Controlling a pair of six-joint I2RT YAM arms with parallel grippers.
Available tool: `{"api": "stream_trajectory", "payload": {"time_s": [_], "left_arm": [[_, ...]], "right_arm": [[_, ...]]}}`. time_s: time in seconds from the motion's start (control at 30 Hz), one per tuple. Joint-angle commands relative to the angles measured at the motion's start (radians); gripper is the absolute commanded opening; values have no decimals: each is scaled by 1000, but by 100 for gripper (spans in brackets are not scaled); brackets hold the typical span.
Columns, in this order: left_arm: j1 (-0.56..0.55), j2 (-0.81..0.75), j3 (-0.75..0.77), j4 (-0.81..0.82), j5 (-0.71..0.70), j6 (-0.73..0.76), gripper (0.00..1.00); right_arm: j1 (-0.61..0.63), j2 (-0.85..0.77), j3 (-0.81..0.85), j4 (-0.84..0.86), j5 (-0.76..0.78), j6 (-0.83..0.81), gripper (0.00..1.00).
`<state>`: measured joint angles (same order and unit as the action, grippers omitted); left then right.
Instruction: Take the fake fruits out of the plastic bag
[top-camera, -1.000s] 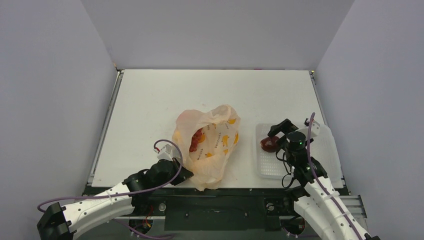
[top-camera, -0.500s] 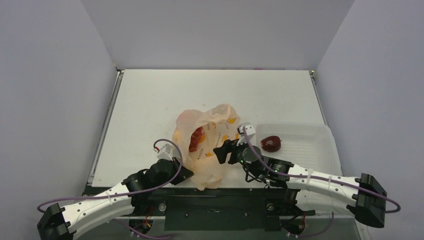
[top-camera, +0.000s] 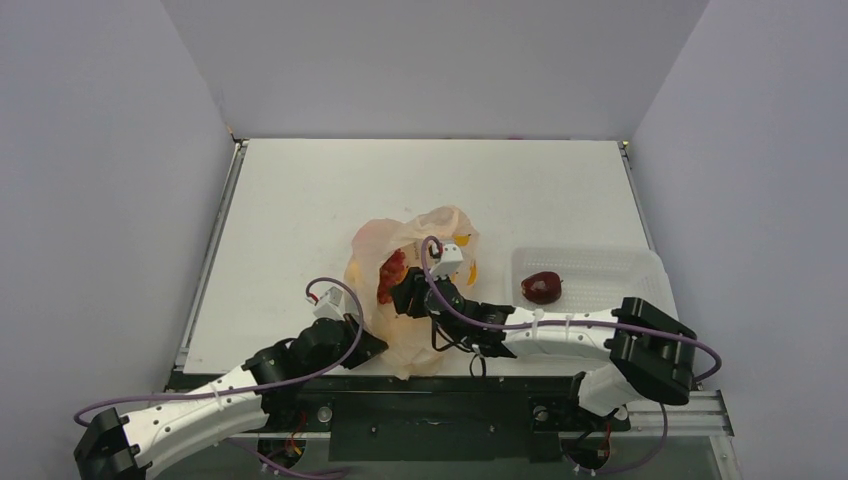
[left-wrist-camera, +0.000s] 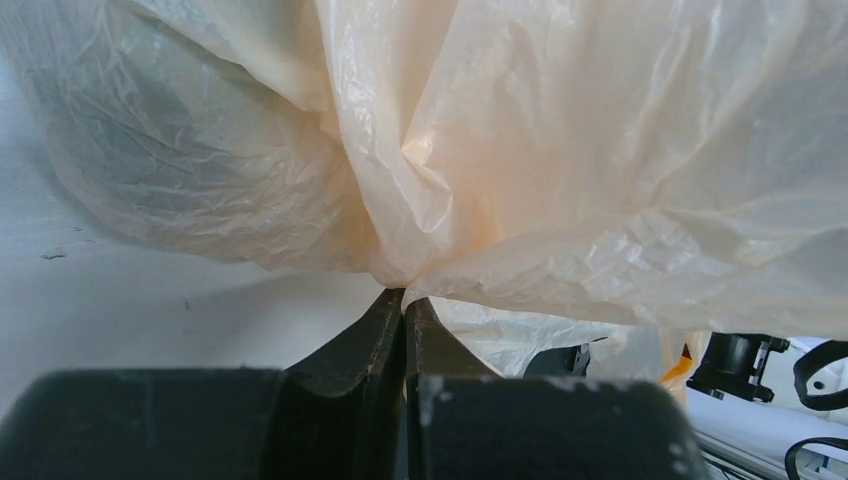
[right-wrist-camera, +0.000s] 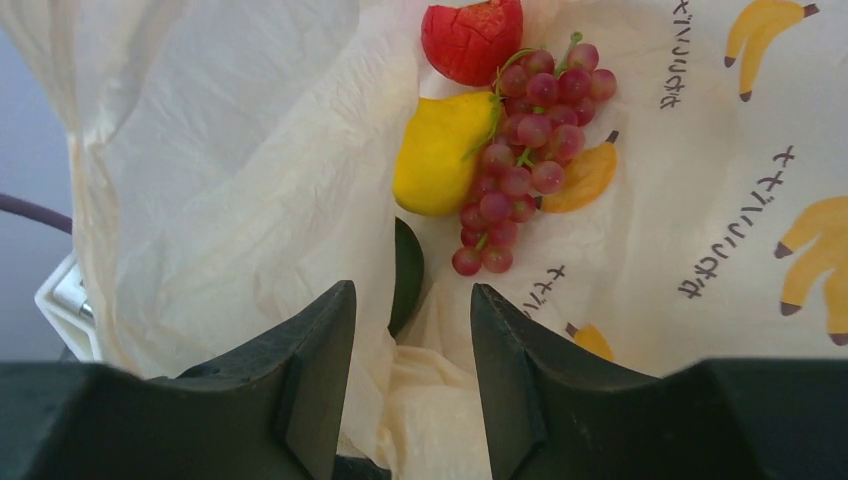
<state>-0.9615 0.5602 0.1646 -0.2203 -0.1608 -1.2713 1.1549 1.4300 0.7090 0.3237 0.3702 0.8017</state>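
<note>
The plastic bag (top-camera: 437, 228) lies crumpled at the table's near middle. My left gripper (left-wrist-camera: 404, 300) is shut on a pinch of the bag's near-left edge (left-wrist-camera: 400, 270). My right gripper (right-wrist-camera: 412, 290) is open at the bag's mouth (right-wrist-camera: 700, 200), with loose plastic folds between its fingers. Inside lie a string of red berries (right-wrist-camera: 520, 150), a yellow pear-shaped piece (right-wrist-camera: 438, 150), a red fruit (right-wrist-camera: 470, 40) and a dark green avocado shape (right-wrist-camera: 405, 275) just past the fingertips. In the top view the right gripper (top-camera: 405, 295) sits beside the berries (top-camera: 388, 275). A dark maroon fruit (top-camera: 541, 287) lies apart from the bag.
A white perforated tray (top-camera: 600, 265) stands right of the bag and holds the maroon fruit. The right arm stretches across the near edge from the right base to the bag. Grey walls enclose the table on three sides.
My right arm swung left from the tray to the bag's mouth, leaving the maroon fruit in the tray, and its jaws narrowed. The left gripper kept its hold.
</note>
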Motion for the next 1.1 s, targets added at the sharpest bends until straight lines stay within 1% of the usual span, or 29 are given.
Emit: {"api": "stream_trajectory", "payload": {"time_s": [0.0,0.13,0.4,0.63,0.8,0.93,1.07], "left_arm": [[-5,15,14,75,3,4,0],[-6,21,15,79,11,8,0],[-5,-14,3,59,5,-4,0],[-7,-13,-9,63,12,-16,0],[-7,4,-9,70,15,-15,0],[-8,15,-15,85,22,-17,0],[-8,13,-22,89,22,-26,0]], "right_arm": [[9,65,63,60,90,103,42],[9,123,89,42,138,136,42],[-11,275,158,100,117,150,44],[-53,402,215,152,84,136,48],[-69,484,271,148,86,114,53],[-93,531,294,142,70,126,53],[-115,546,290,139,54,144,49]]}}
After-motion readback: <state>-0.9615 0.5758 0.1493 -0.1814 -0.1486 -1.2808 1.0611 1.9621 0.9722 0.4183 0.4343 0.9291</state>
